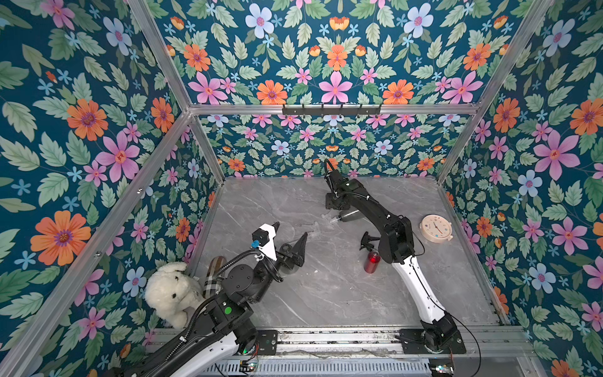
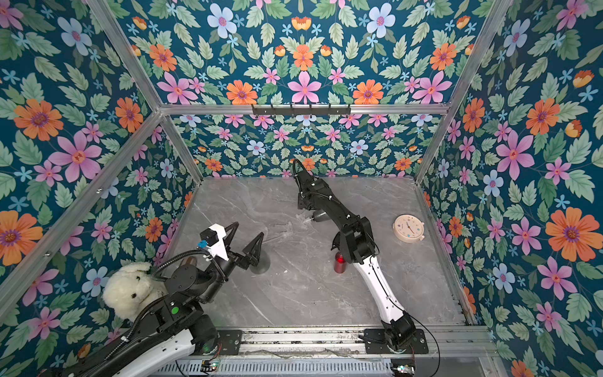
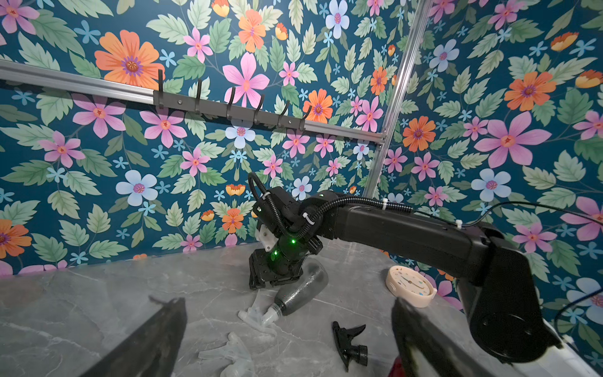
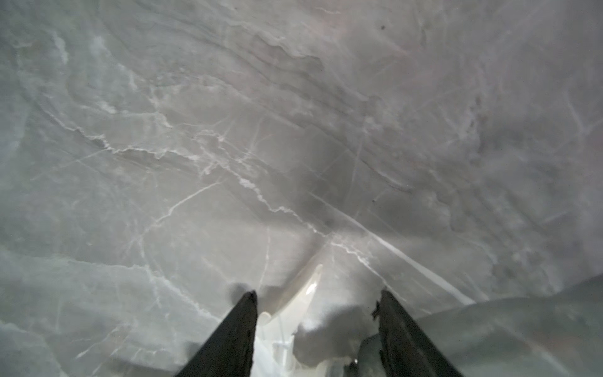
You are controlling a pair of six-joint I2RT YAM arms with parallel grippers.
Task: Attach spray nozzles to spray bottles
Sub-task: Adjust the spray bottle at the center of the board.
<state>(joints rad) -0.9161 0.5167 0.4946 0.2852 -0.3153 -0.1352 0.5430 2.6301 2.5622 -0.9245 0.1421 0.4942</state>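
A smoky-grey spray bottle [image 3: 303,287] lies on its side at mid-table, a clear spray nozzle [image 3: 261,315] at its neck. My right gripper [image 1: 330,205] points down beside it. In the right wrist view the right gripper [image 4: 316,293] is open, with part of the clear nozzle [image 4: 303,293] between the fingers and the bottle [image 4: 505,326] alongside. A second clear nozzle [image 3: 235,352] and a black nozzle [image 3: 350,342] lie loose. The red bottle [image 1: 372,261] stands by my right arm. My left gripper [image 1: 290,233] hangs wide open and empty above the near left.
A round cream clock [image 1: 436,228] lies at the right side. A white plush toy [image 1: 173,293] and a plaid case [image 1: 212,271] sit in the near-left corner behind my left arm. A hook rail [image 1: 331,110] hangs on the back wall. Walls close in three sides.
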